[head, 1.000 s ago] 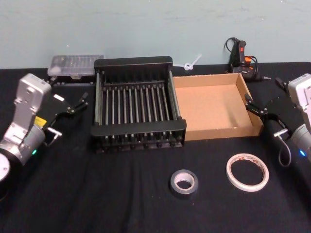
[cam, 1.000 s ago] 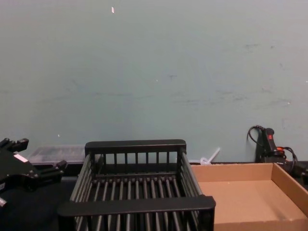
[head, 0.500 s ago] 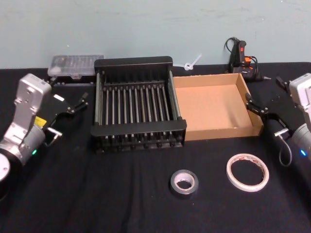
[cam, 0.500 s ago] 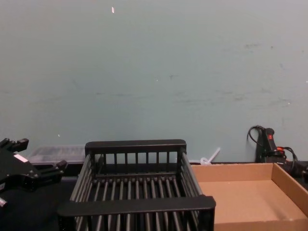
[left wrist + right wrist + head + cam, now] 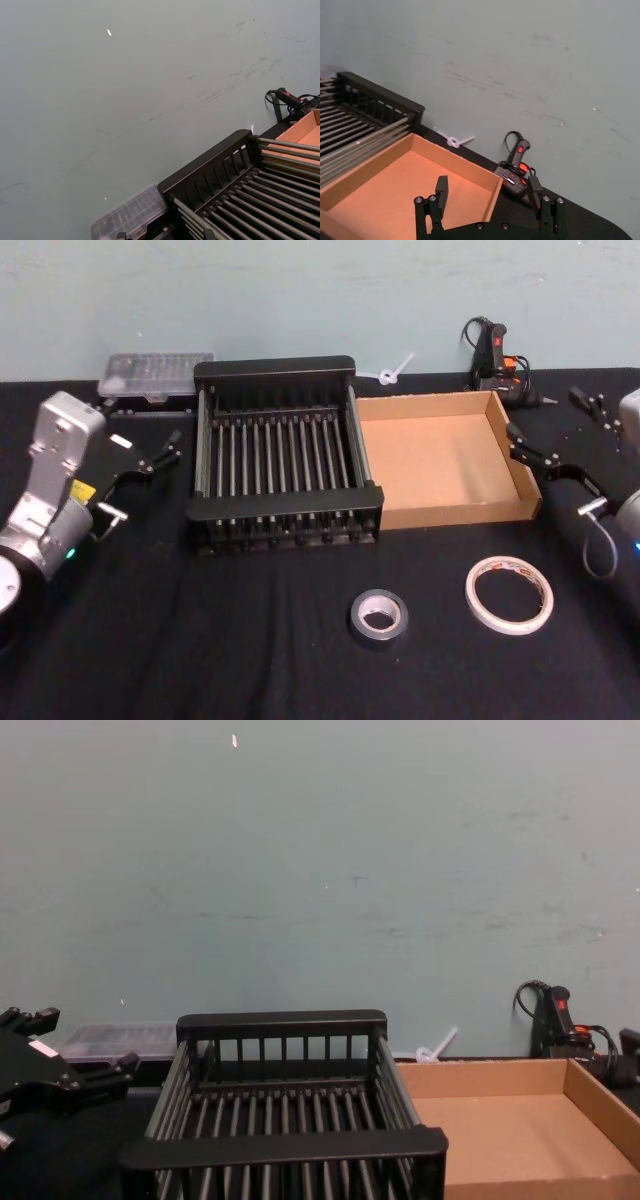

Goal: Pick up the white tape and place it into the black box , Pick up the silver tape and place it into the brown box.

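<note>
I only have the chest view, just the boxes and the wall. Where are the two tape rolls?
Observer: The silver tape lies flat on the black cloth, nearer the robot than the boxes, in front of where the black box meets the brown box.
Operator: And the white one?
Observer: The white tape lies flat to the silver roll's right, in front of the brown box.
Operator: I see the left gripper beside the black box. The right one?
Observer: The right gripper is open and empty, by the brown box's right wall.

In the chest view the brown box (image 5: 520, 1130) is cut off beside the black box (image 5: 283, 1145); the right gripper (image 5: 556, 428) runs past the picture's edge.
</note>
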Controlling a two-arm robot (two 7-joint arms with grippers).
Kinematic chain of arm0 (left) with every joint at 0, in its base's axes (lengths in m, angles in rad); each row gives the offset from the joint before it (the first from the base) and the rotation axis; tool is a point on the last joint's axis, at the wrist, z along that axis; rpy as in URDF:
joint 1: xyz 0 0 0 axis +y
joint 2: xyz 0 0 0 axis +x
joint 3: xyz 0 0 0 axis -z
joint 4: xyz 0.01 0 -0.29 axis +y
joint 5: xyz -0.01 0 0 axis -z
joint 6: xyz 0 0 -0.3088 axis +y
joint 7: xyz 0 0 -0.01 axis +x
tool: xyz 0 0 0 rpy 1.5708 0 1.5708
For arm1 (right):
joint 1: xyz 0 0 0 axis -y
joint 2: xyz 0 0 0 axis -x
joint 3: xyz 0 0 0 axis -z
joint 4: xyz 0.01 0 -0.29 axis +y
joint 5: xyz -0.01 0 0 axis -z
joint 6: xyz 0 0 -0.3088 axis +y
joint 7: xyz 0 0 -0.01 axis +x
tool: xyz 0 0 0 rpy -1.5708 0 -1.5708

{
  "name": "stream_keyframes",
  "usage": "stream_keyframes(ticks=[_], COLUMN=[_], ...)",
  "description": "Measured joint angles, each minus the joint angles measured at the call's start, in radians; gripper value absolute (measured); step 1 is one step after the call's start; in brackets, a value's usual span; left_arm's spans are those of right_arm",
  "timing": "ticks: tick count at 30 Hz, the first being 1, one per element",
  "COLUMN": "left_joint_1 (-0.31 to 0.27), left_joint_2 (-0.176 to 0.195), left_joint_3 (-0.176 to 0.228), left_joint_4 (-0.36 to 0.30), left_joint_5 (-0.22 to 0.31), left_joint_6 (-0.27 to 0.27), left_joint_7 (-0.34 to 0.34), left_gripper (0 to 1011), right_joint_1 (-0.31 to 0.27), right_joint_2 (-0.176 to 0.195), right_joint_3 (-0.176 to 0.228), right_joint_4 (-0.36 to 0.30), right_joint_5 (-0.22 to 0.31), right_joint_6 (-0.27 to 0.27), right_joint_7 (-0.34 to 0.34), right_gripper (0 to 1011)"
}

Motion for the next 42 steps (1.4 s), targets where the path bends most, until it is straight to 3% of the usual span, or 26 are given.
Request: stream_keyframes(ticks=[11,22,42], left_joint_1=[0.0,0.0,0.0], left_joint_2=[0.0,0.0,0.0], left_joint_3=[0.0,0.0,0.0], left_joint_4=[0.0,0.0,0.0], left_joint_5=[0.0,0.0,0.0], left_joint_6=[0.0,0.0,0.0], left_joint_7=[0.0,0.0,0.0], left_gripper=[1002,1001,1001], right_joint_1=[-0.047,-0.1,-0.205], right_joint_2=[0.063,0.103,0.161], right_joint_3=[0.052,0.096,0.141], right_joint_4=[-0.096,-0.179,-0.248], right_joint_5=[0.097,0.165,0.209], right_joint_6=[0.124,0.225,0.426], right_joint_7=[0.128,0.216,0.306], right_gripper=[1002,1002,1002])
